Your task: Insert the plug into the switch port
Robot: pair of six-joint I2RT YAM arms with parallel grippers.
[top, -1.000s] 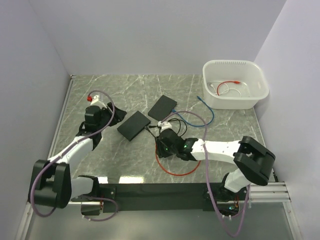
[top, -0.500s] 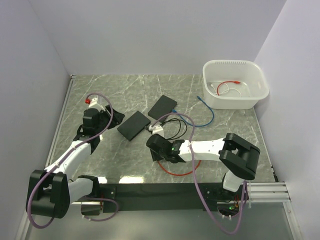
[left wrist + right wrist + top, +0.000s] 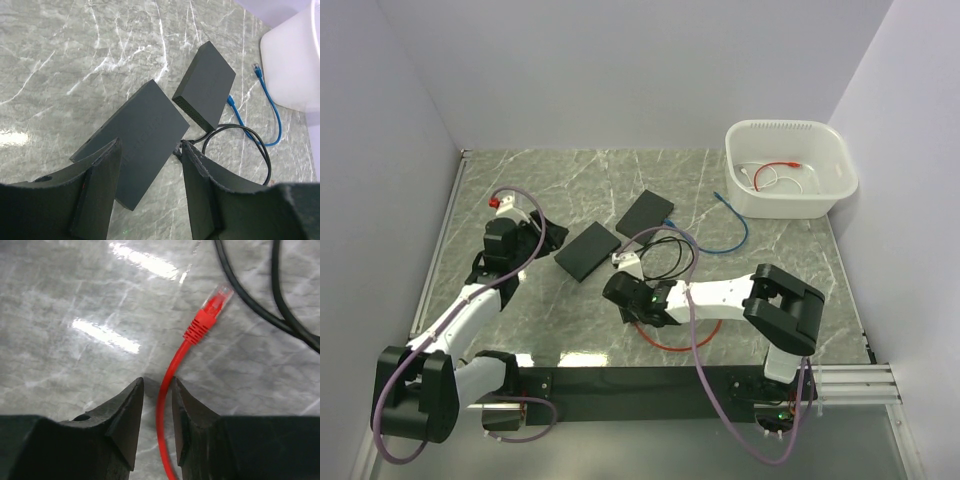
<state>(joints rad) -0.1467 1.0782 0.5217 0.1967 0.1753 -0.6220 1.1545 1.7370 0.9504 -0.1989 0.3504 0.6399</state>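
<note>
Right claw: I read its fingers narrowly apart, straddling the red cable, not clamped. Red plug: lying loose on the tabletop, upper centre of frame, beside the black cable. Left claw: spread wide over the near switch. Second switch: upper right.

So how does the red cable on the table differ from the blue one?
The red cable runs through the right gripper; the blue cable lies untouched near the white tub. The red cable loops near the front edge, the blue cable farther back. Both lie on the table.
</note>
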